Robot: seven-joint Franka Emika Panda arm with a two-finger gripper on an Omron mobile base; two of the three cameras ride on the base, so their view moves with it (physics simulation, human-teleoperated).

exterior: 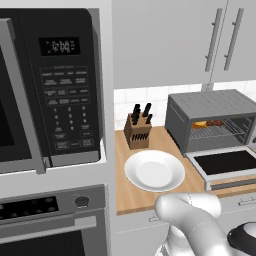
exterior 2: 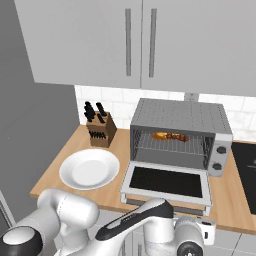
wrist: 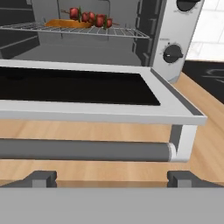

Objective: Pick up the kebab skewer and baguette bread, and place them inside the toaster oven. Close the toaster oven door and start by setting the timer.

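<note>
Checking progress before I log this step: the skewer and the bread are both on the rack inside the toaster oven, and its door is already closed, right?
Not quite. The skewer and the bread do lie on the rack inside the toaster oven, but its door is still folded down flat and open, as the right base view shows. In the hand view the door's handle sits just ahead of the claw.

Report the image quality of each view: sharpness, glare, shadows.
Left base view: even light, soft; the microwave keypad labels are illegible. Right base view: no glare on the toaster oven door glass; the white plate casts little shadow. Hand view: the door handle is sharp and casts no visible shadow on the counter under it.
</note>
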